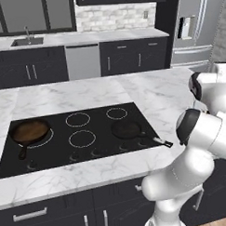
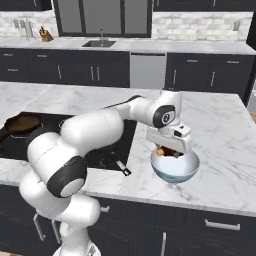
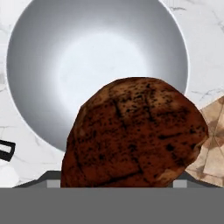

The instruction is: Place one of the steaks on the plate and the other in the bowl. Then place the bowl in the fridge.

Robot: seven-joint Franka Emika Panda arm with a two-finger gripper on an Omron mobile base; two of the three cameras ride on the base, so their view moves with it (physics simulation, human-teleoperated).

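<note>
My gripper [image 2: 167, 149] hangs just above the pale grey-white bowl [image 2: 175, 168], shut on a dark brown steak [image 3: 131, 135]. In the hand view the steak covers the fingertips, and the bowl's hollow [image 3: 96, 65] lies open and bare beneath it. In the right base view a sliver of the steak [image 2: 161, 151] shows under the hand. The bowl stands on the marble island [image 2: 220, 145], right of the cooktop. The left skillet [image 1: 29, 131] has a brown inside; I cannot tell whether that is the second steak. The fridge [image 1: 195, 32] stands shut at the back right. The blue plate is out of view.
A black skillet [image 1: 126, 129] sits on the cooktop [image 1: 78, 135] with its handle pointing right. The bowl is close to the island's front edge [image 2: 200, 207]. Behind are the sink [image 1: 27, 42], a grey dishwasher [image 1: 83, 61] and dark cabinets.
</note>
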